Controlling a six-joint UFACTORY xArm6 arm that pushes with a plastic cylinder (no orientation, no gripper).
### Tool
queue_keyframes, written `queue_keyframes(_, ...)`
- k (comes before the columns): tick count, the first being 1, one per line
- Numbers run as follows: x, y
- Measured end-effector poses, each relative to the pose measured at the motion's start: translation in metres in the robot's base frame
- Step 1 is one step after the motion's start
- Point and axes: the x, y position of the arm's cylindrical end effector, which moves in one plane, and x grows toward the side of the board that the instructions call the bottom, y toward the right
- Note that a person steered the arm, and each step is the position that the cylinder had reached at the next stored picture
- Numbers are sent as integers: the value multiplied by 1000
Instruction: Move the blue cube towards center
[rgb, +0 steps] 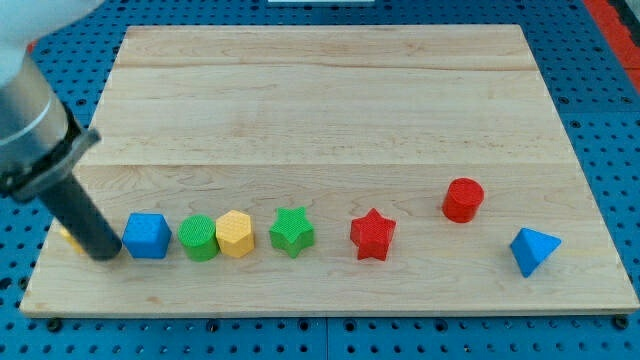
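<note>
Tip: my tip (108, 254) sits at the view's lower left, just beside the blue cube (147, 236) on its left side, touching it or very nearly; I cannot tell which.
Claw: there is none on this arm, only the dark rod, so nothing opens, closes or holds anything.
Blue cube: at the left end of a row along the board's lower part, well apart from the centre, which lies up and to the view's right.
Neighbours: the green cylinder (199, 238) is just beside the cube on its right, then the yellow hexagon block (235, 234), green star (292, 231) and red star (373, 235).
Behind the rod: a small yellow block (68, 236) shows mostly hidden; its shape I cannot make out.
Step, as I judge it: a straight push to the right would drive the cube into the green cylinder, so I would bring my tip round below the cube and push up and right, slowly, keeping the contact centred so the cube does not spin off.
Surface: a pale wooden board (330, 100), its upper half bare.
Far right: a red cylinder (463, 199) and a blue triangular block (531, 250), well out of the way.
Room: a blue perforated table (610, 90) surrounds the board.
</note>
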Motion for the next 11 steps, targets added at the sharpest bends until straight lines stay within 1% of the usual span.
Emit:
queue_keyframes(1,-36,67)
queue_keyframes(2,-37,67)
queue_keyframes(3,-33,6)
queue_keyframes(4,2,29)
queue_keyframes(5,-4,50)
queue_keyframes(6,-11,106)
queue_keyframes(7,-5,45)
queue_keyframes(8,30,75)
queue_keyframes(9,24,123)
queue_keyframes(11,-32,138)
